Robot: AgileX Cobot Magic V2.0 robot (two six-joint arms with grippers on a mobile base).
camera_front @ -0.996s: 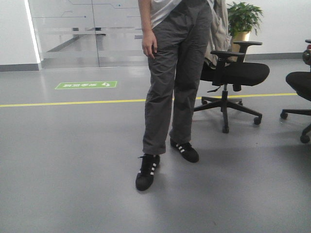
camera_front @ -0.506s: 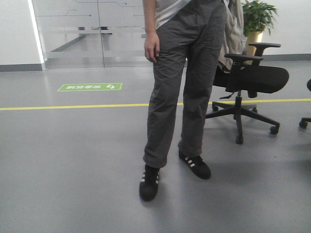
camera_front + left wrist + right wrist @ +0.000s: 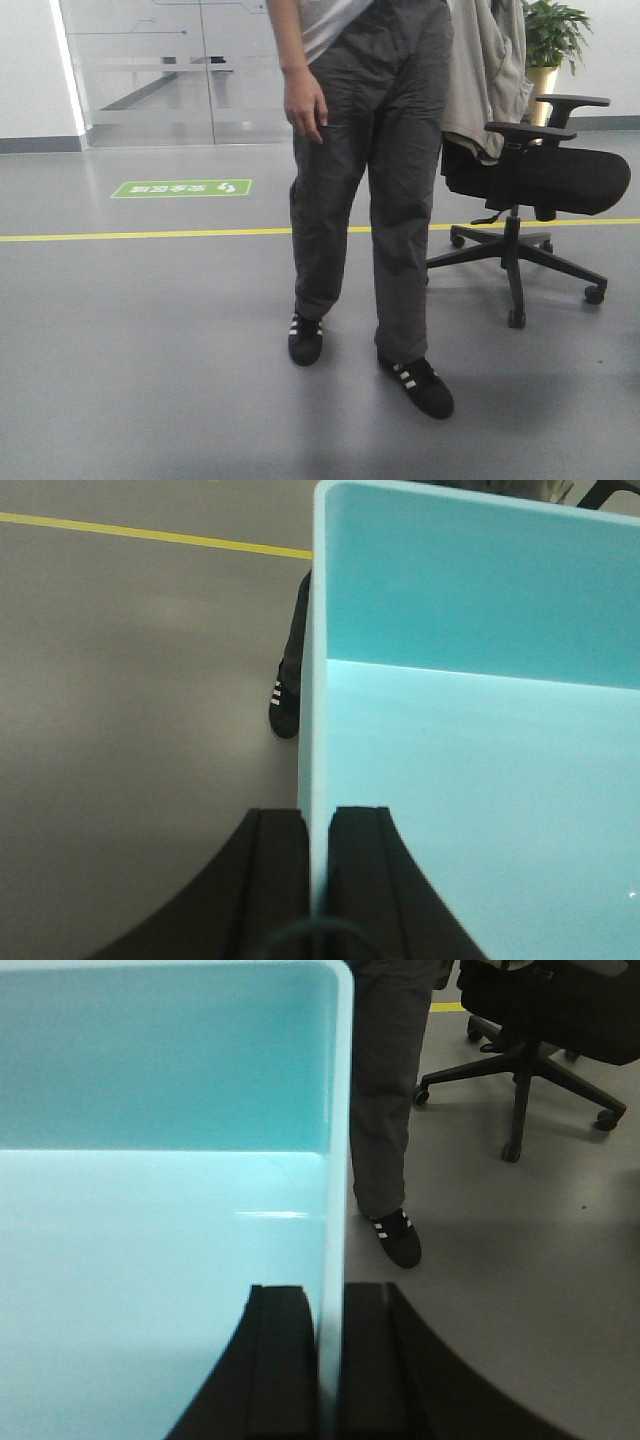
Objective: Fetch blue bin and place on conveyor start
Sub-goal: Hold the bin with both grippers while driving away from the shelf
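Over the last second the standing person [image 3: 370, 180] loomed nearer in the front view and the office chair [image 3: 540, 180] slid rightward in frame, which suggested the base was travelling and swinging left with its load. The blue bin [image 3: 480, 730] hung above the grey floor [image 3: 150, 380] between the arms, with the left gripper [image 3: 318, 825] pinched narrow on its left wall and the right gripper [image 3: 327, 1305] likewise clamped on its right wall. The fetch looked done, yet the conveyor start appeared in no view, and the person stood close ahead.
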